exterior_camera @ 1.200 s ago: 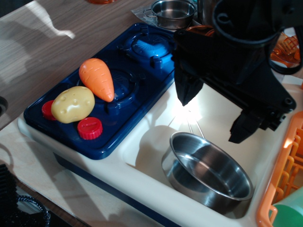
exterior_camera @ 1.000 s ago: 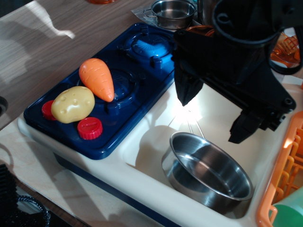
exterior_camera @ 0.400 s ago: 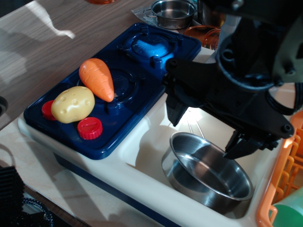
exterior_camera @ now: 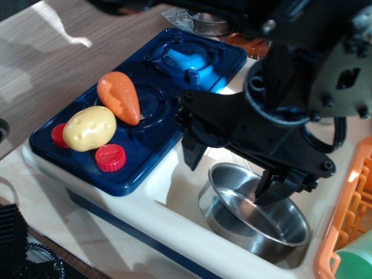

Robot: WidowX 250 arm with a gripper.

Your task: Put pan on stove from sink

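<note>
Pan (exterior_camera: 256, 218) in sink (exterior_camera: 174, 195), directly beneath spread-open gripper (exterior_camera: 231, 177); one fingertip over its interior, nothing grasped.

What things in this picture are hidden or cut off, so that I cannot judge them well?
- Sink: its far part, with any faucet or drain, is hidden behind the black arm.
- Small steel pot: only a piece shows at the top edge, covered by the arm.
- Orange rack: cut off by the right edge.
- Hand: open over the pan; whether the right finger touches the pan's inside cannot be told.
</note>
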